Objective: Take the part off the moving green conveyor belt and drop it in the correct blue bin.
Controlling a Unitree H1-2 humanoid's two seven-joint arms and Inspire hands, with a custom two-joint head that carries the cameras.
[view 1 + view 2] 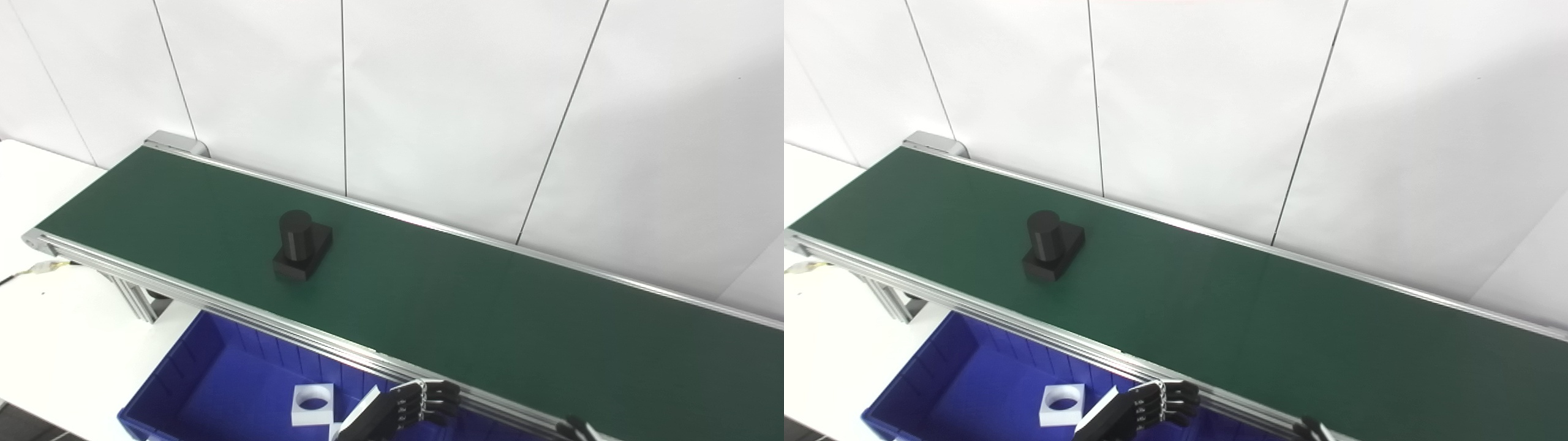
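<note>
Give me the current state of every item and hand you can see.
Black part, cylinder on a rectangular base: upright on the belt, untouched.
Green conveyor belt: carrying only that part.
Blue plastic bin: holds a white square block with a round hole.
Left hand: empty, fingers curled, over the bin.
Right hand: mostly out of view.

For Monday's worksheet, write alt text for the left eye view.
A black part, a cylinder on a rectangular base, stands on a green conveyor belt along a white wall. Below its near rail, a blue bin holds a white square part with a round hole, and the left hand hovers with fingers curled.
</note>
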